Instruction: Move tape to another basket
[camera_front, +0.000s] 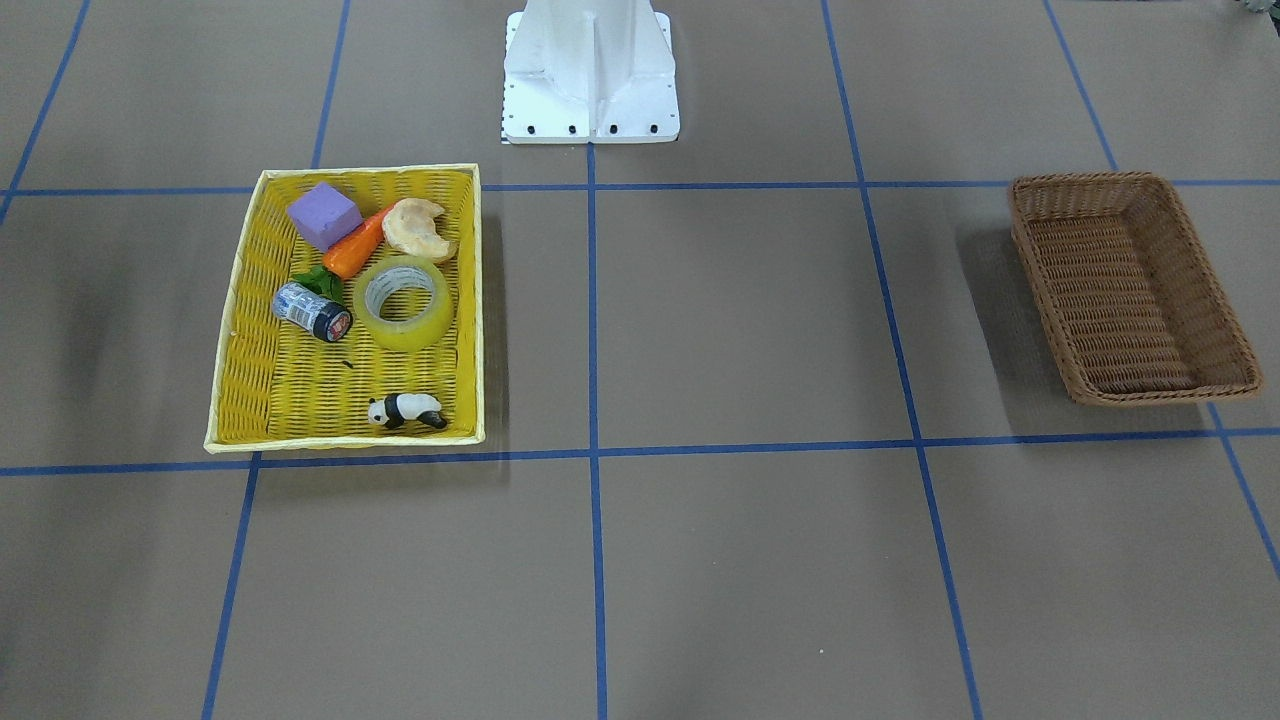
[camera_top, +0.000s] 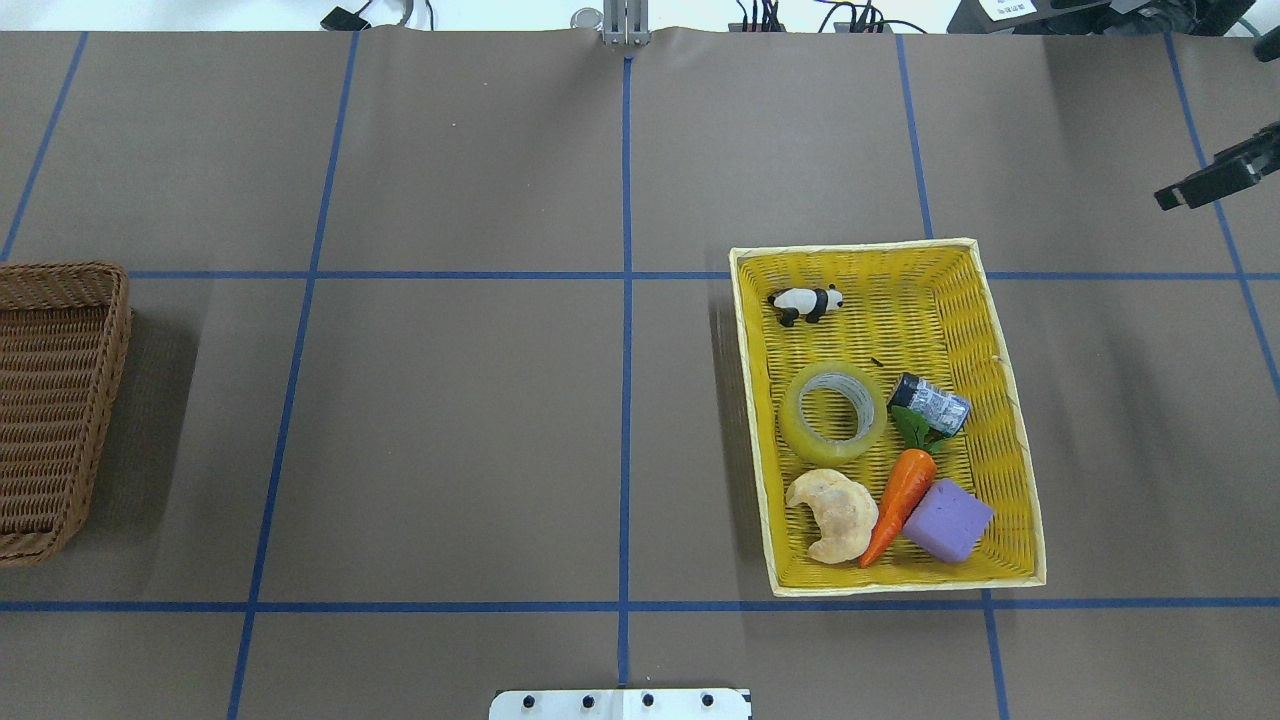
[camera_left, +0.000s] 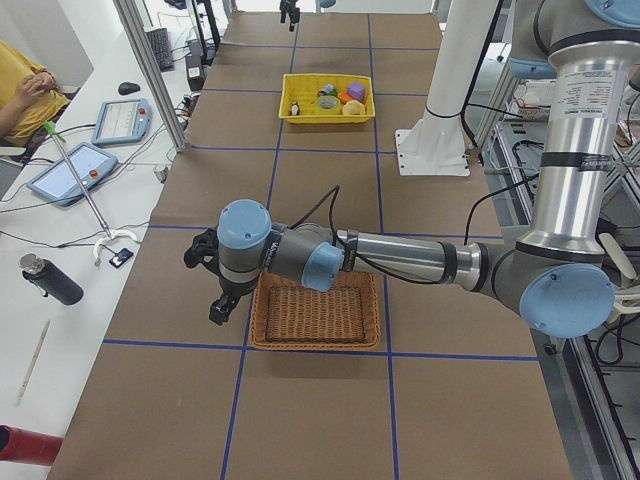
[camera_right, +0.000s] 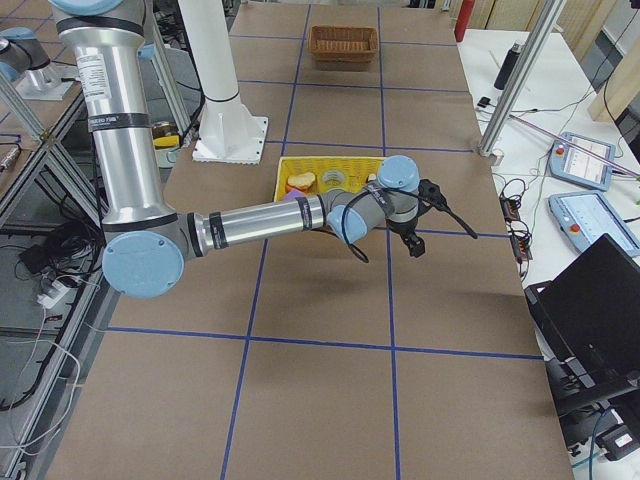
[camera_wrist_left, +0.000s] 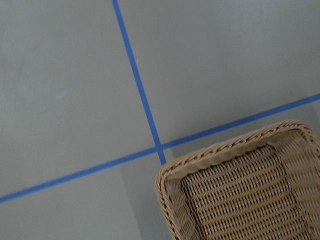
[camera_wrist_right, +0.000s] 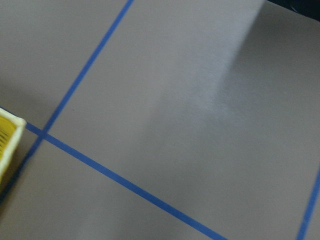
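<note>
Tape: a wide roll, translucent yellow, pale printed core. It lies flat with its hole facing up, on the floor of the yellow basket, about mid-basket.

- Neighbours in the same basket: small can with a black cap, lying on its side just beside the roll. The orange carrot and the croissant-shaped bread are on the robot's side of it.
- The purple block sits in the outer corner on the robot's side. The panda figure is alone at the far end, apart from the roll.
- Nothing rests on the tape, and no fingers are near it.

Brown basket: dark woven wicker, oblong, with sloping sides. It stands well apart from the yellow one on the brown surface, toward the robot's left. Only bare weave shows inside it.

Left gripper: hangs above the surface just beside the brown basket, over its outer corner. It shows only in the side view, with its fingers wide open. The left wrist view looks down on a basket corner and the blue tape lines.

Right gripper: off the yellow basket's far side, over bare surface. I cannot tell whether its fingers are spread or closed; nothing is visibly held.
</note>
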